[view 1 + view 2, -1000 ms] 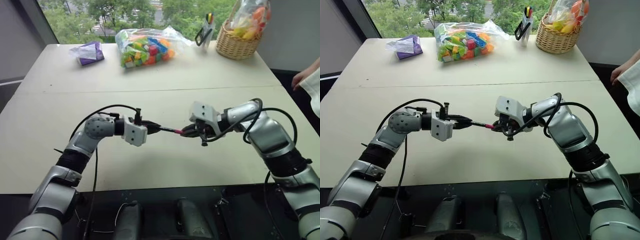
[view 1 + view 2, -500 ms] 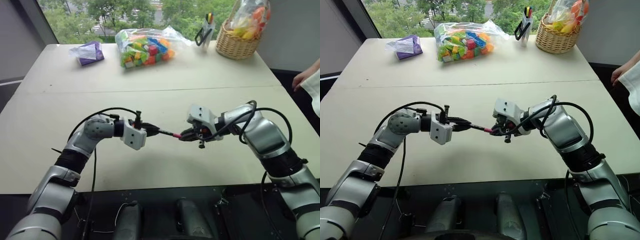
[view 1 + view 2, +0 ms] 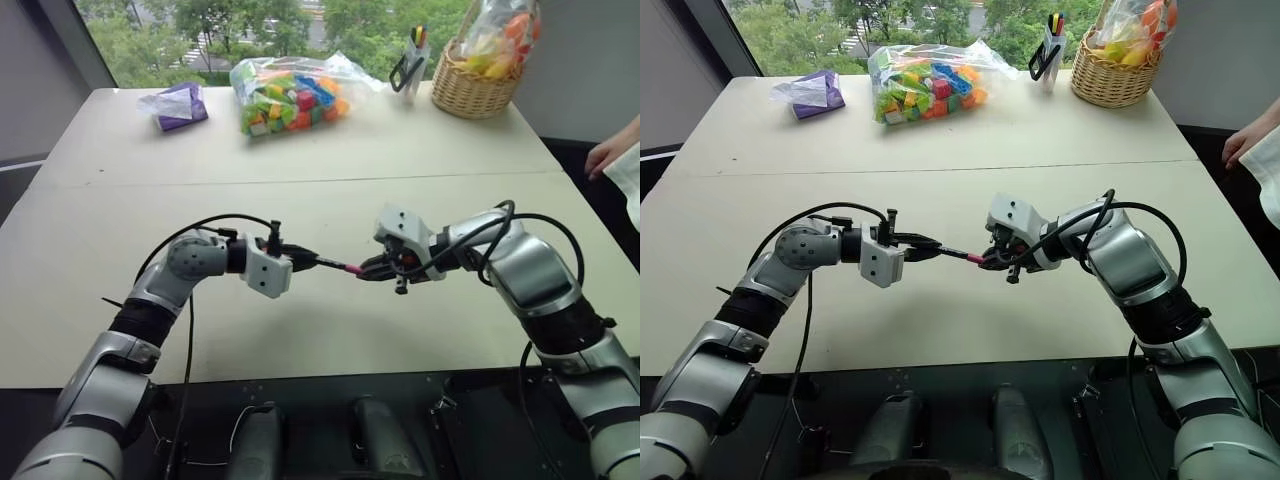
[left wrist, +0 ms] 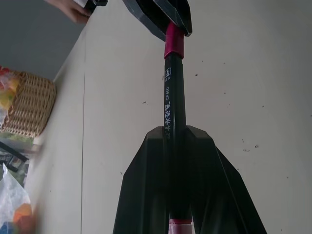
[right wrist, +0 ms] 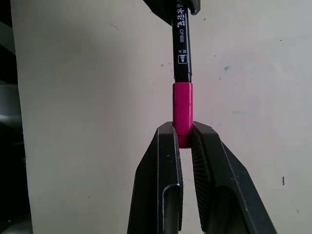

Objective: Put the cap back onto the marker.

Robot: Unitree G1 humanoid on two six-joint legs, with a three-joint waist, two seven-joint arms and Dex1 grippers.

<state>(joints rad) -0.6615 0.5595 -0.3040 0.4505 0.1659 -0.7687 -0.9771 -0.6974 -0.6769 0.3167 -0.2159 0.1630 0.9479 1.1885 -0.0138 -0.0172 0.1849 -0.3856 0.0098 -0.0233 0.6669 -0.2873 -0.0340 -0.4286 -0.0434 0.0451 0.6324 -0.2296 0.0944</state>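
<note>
Both grippers face each other above the middle of the table [image 3: 330, 200], a short way apart. Left gripper [image 3: 300, 260] is clamped on the marker [image 4: 174, 105], right gripper [image 5: 183, 139] is pinched shut on the cap [image 5: 183, 114] — the cap sits against the marker's end, the two in one line between the claws.

Bare tabletop lies all round the grippers; the table's near edge runs below both arms, and its far edge is well beyond them.

One marker: thin, black, with white print along the barrel. One cap: short, red-pink, cylindrical.

Well beyond the claws stand one bag of coloured blocks [image 3: 290, 95], one purple packet [image 3: 178, 106], one pen holder [image 3: 412, 60] and one wicker basket [image 3: 478, 90]. A person's hand [image 3: 605, 155] shows past the right arm.
</note>
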